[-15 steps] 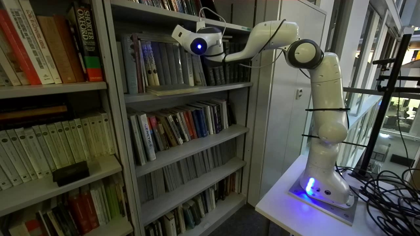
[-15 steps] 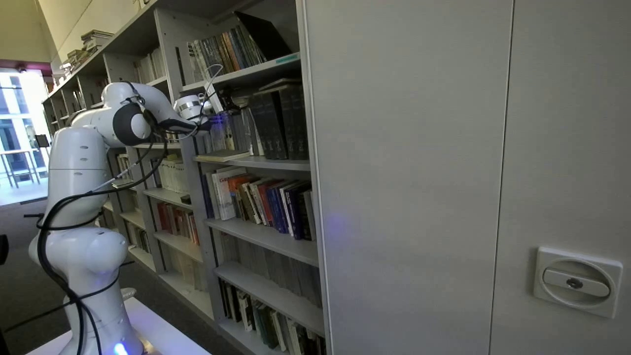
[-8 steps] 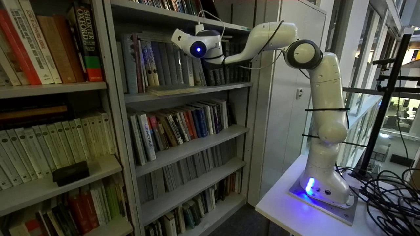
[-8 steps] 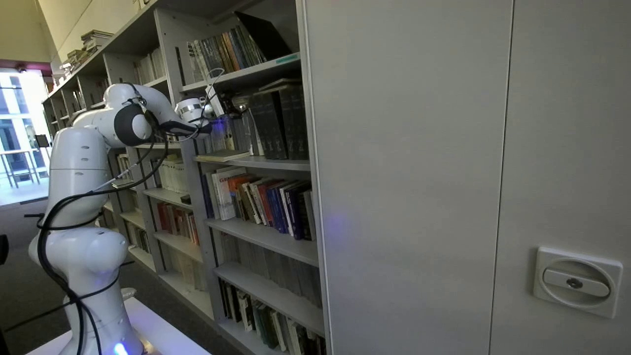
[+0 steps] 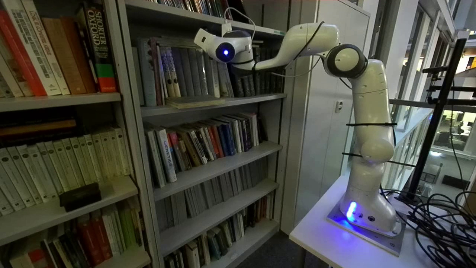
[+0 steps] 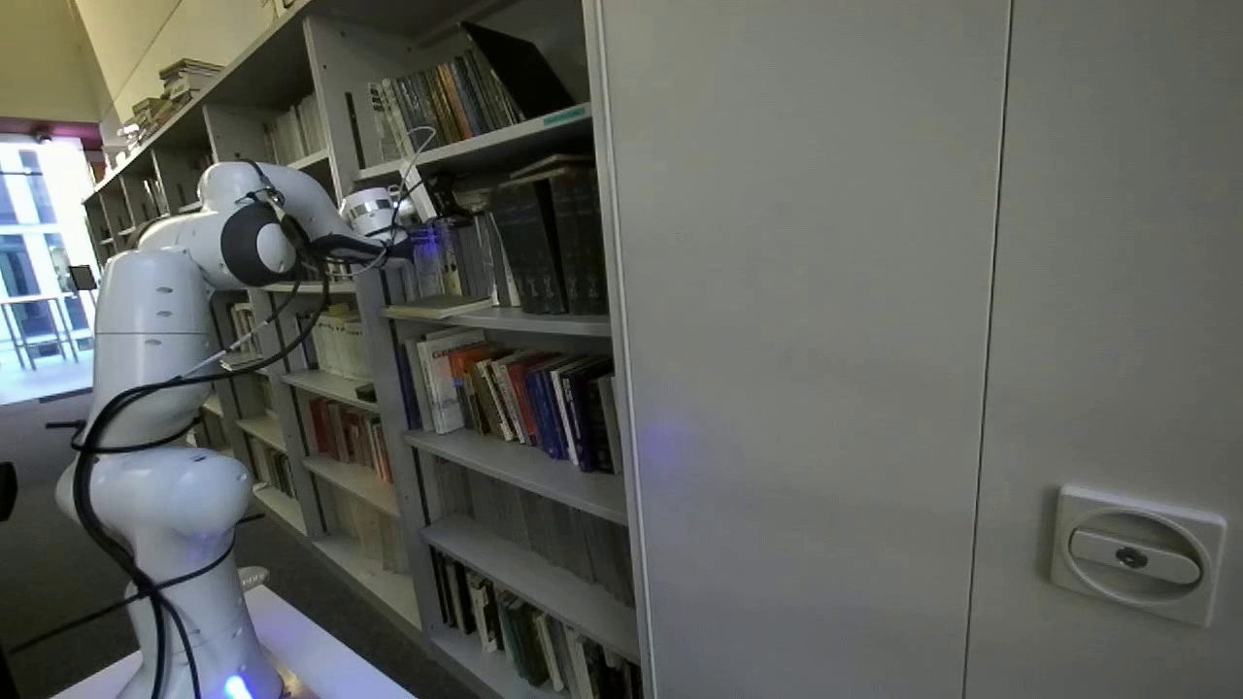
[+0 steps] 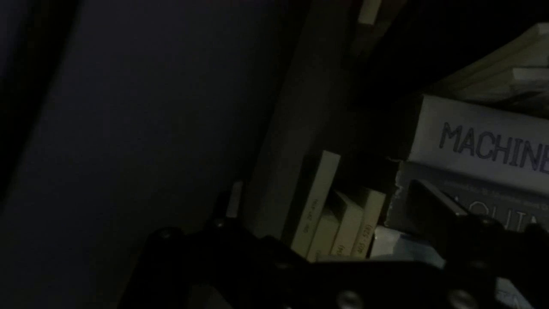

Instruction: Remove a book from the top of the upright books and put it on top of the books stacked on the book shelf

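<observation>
Your pincer [image 7: 326, 189] is spread wide (wrist view's dark) at the book shelf [image 5: 223, 163]; flat books [image 5: 178, 41] top the upright books [image 5: 189, 70], stacked books [image 5: 195, 101] lie in front.

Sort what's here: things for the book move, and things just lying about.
For the job: gripper; grey book shelf; upright books; books lying on top of them (which one is meant, unclear); flat pile of books in front.

Just lying about: cable tangle; black object; Shorter Oxford volume; Genetics book.
</observation>
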You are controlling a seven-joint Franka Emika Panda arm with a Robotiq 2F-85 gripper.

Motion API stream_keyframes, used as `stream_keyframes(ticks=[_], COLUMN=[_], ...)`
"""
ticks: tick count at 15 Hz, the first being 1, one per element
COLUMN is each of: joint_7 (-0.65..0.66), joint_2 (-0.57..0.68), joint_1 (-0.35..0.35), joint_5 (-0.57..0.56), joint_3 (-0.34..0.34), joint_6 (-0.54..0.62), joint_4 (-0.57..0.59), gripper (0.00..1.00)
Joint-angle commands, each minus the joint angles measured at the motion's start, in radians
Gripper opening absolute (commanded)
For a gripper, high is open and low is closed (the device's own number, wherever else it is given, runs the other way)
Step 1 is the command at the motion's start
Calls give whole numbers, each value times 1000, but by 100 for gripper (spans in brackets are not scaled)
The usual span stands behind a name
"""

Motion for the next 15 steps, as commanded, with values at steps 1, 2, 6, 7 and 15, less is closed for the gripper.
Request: stream_keyframes(ticks=[1,2,6,7,15], joint_7=[2,-2,0,0,-34], joint_2=[-36,-35,-2,-2,24], joint_1=[2,5,3,5,18], joint_5=[21,25,24,24,52], joint_3=[12,15,17,17,26], joint_6=[-16,-20,-7,-7,-20], joint_4=[5,6,8,8,-1], gripper=[100,100,100,100,89])
